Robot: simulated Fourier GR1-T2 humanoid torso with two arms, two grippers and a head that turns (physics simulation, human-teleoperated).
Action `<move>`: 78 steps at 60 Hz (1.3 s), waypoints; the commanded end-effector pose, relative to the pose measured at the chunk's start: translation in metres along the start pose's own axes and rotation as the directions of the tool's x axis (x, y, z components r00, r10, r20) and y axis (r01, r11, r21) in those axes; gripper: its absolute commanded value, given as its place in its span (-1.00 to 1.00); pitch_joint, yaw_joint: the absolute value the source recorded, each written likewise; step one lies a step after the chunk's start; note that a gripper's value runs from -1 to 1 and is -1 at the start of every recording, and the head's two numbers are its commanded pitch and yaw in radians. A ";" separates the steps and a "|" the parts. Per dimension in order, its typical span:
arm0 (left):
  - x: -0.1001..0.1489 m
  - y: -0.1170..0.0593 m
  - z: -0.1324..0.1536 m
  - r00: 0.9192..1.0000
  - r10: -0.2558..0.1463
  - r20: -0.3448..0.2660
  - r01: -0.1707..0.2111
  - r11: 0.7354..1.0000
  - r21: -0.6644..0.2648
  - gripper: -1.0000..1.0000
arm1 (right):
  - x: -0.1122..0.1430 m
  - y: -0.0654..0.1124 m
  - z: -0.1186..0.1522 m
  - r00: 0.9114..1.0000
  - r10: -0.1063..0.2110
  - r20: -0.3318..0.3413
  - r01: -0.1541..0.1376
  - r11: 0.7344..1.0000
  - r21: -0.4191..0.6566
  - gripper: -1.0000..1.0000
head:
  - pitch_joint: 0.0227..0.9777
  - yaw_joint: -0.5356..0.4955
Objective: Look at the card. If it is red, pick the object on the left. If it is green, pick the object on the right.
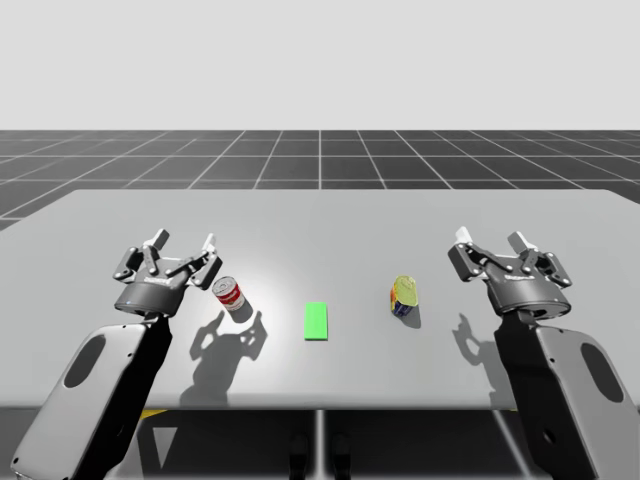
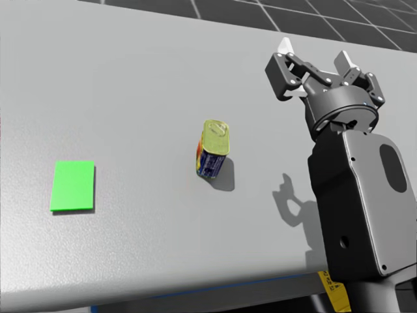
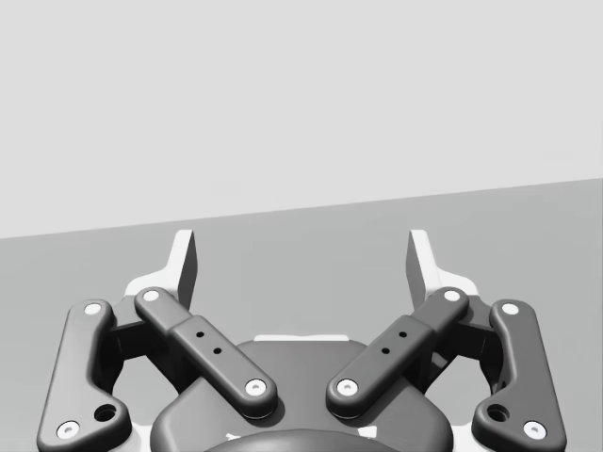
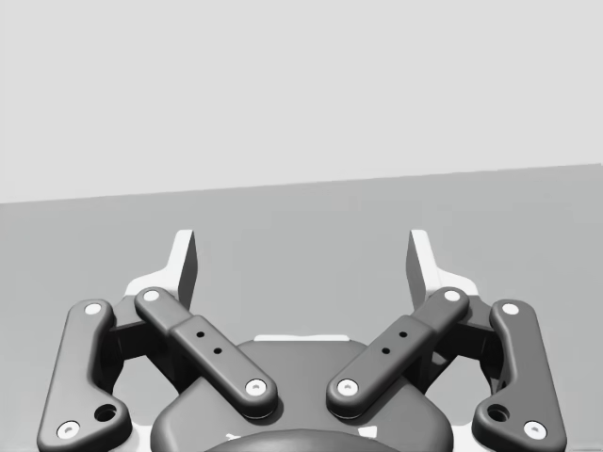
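Note:
A green card [image 1: 317,321] [image 2: 72,186] lies flat near the table's front middle. Left of it stands a small red and white can [image 1: 232,297], tilted a little. To the card's right sits a squat blue box-shaped can with a yellow lid [image 1: 404,296] [image 2: 212,149]. My left gripper [image 1: 184,245] [image 3: 301,264] hovers open just left of the red can, nothing between its fingers. On the far side of the yellow-lidded can, my right gripper [image 1: 491,240] [image 2: 314,55] [image 4: 301,264] is open too, a hand's width to its right.
The grey table [image 1: 330,225] stretches wide behind the objects. Its front edge [image 1: 320,408] runs beneath my forearms. A dark gridded floor lies beyond the far edge.

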 end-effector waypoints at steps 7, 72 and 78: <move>-0.001 0.000 0.000 1.000 0.004 -0.003 -0.004 1.000 0.002 -1.00 | 0.014 0.003 0.017 0.997 -0.044 -0.058 0.046 0.998 0.040 -1.00 | 0.70 -0.61; -0.008 -0.002 -0.004 1.000 -0.007 -0.027 0.007 1.000 0.003 -1.00 | -0.083 0.114 0.134 0.976 -0.028 -0.217 0.035 0.999 0.030 -1.00 | 0.65 -0.56; -0.008 -0.001 -0.004 1.000 -0.007 -0.027 0.007 1.000 0.005 -1.00 | -0.092 0.116 0.122 0.973 0.003 -0.232 -0.002 1.000 0.007 -1.00 | 0.64 -0.55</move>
